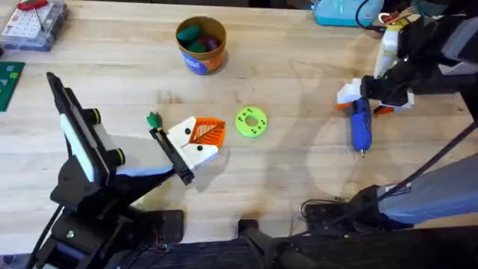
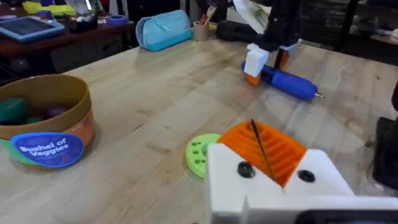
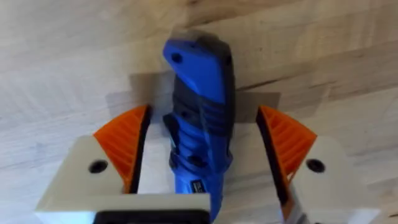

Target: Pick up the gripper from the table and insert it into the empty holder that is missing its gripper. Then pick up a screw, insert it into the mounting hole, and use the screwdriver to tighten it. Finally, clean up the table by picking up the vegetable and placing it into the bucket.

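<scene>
Right gripper (image 3: pixel 208 168): my fingers stand apart, one orange pad on each side of the screwdriver (image 3: pixel 200 118), not touching it. The tool lies flat on the table (image 1: pixel 299 172) at the right side, its thin metal bit pointing toward my bases.

Handling judgement: rigid, smooth blue plastic barrel, probably the heaviest item here, so it may roll or twist if pinched off-centre. The dark ribbed band mid-body looks like the best seat for the pads: close there, square across the barrel.

Left gripper (image 2: pixel 273 168): white fingers with orange pads set together. Whether they pinch the dark thin piece showing between the pads, I cannot tell. In the overhead view this gripper sits at the end of the holder (image 1: pixel 170 153), beside the lime-green disc (image 1: pixel 251 122).

The bucket (image 1: pixel 201 45) stands well apart at the far side, with vegetables inside.
</scene>
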Controlling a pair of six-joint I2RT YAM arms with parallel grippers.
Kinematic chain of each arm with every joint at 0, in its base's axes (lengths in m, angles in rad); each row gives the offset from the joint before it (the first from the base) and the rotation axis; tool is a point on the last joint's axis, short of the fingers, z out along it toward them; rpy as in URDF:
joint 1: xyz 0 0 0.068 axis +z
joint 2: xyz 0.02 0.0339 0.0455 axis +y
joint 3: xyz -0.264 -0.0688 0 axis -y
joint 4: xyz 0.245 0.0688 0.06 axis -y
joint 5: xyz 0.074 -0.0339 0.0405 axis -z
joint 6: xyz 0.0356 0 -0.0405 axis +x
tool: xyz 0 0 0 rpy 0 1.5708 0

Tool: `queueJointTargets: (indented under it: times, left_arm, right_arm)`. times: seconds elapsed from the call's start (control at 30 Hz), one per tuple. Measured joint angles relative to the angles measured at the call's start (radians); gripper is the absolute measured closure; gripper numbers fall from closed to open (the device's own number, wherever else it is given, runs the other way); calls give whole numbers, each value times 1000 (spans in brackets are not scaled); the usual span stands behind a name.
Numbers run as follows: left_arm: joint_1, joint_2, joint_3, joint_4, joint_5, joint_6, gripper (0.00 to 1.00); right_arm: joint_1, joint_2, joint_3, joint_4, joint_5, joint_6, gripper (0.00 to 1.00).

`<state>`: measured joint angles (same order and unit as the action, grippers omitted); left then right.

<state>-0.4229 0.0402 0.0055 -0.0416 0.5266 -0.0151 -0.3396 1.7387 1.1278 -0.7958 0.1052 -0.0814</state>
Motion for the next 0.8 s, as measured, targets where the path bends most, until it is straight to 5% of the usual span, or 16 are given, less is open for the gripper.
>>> queueJointTargets:
  times: [0.27, 0.33, 0.5, 0.57, 0.8]
  left_arm:
    - [0, 0, 0, 0, 0, 0, 985]
    - [0, 0, 0, 0, 0, 0, 985]
    - [0, 0, 0, 0, 0, 0, 985]
    - [0, 0, 0, 0, 0, 0, 985]
    - [0, 0, 0, 0, 0, 0, 985]
  right_arm:
    - [6, 0, 0, 2, 2, 0, 47]
    - [8, 0, 0, 3, 3, 0, 165]
    - [10, 6, -1, 8, 5, 0, 790]
    - [9, 7, -1, 10, 7, 1, 963]
    - [9, 7, -1, 10, 7, 3, 977]
